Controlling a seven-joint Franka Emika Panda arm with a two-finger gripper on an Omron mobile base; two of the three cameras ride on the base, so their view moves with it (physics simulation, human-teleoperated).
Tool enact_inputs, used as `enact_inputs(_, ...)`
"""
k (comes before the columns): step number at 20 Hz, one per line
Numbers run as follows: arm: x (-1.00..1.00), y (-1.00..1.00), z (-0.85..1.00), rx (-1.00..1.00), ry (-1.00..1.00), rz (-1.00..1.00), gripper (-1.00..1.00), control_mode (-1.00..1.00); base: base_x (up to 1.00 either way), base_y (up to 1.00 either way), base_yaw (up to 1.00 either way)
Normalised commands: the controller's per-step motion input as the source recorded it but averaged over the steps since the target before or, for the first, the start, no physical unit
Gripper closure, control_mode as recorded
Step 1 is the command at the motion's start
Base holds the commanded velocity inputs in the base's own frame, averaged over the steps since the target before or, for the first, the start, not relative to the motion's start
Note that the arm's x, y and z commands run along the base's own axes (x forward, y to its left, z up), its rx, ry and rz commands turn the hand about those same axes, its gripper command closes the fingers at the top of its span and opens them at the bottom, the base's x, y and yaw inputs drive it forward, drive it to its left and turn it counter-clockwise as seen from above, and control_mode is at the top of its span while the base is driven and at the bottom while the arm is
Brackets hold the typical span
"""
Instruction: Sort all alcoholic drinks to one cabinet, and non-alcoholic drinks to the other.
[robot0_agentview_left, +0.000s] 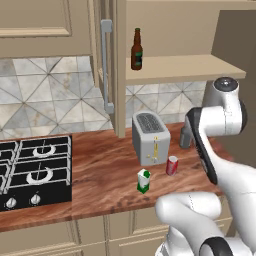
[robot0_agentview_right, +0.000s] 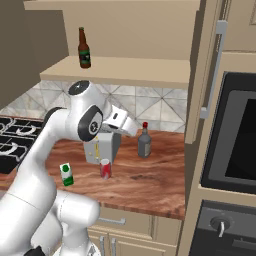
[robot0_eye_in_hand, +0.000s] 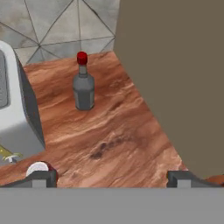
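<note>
A slim brown beer bottle (robot0_agentview_left: 136, 49) (robot0_agentview_right: 84, 48) stands on the shelf of the open wall cabinet (robot0_agentview_left: 185, 68) (robot0_agentview_right: 120, 71). On the wooden counter, the grey bottle with a red cap (robot0_agentview_right: 144, 142) (robot0_eye_in_hand: 83, 85) stands upright to the right of the toaster. A red can (robot0_agentview_left: 172, 165) (robot0_agentview_right: 105, 168) (robot0_eye_in_hand: 38, 168) and a green-and-white carton (robot0_agentview_left: 144, 181) (robot0_agentview_right: 66, 174) stand in front of the toaster. My gripper (robot0_eye_in_hand: 111, 178) (robot0_agentview_right: 131, 131) hovers over the counter, open and holding nothing, short of the grey bottle and pointed at it.
A silver toaster (robot0_agentview_left: 150, 138) (robot0_agentview_right: 102, 146) (robot0_eye_in_hand: 17, 113) stands just left of my hand. The cabinet doors hang open on both sides (robot0_agentview_left: 106, 65) (robot0_agentview_right: 212, 70). A black stove (robot0_agentview_left: 35, 170) lies left, an oven column (robot0_agentview_right: 235, 140) right. Another cabinet door (robot0_agentview_left: 35, 25) stays closed.
</note>
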Motion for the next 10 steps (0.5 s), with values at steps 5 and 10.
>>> enact_inputs(5,0.43,-0.16,-0.43,0.1,0.06,0.0,-1.0,-1.0,0.0,0.0,0.0)
enact_inputs(10,0.47,-0.21,-0.26,0.09,0.04,0.01,-1.0,-1.0,0.0,0.0,0.0)
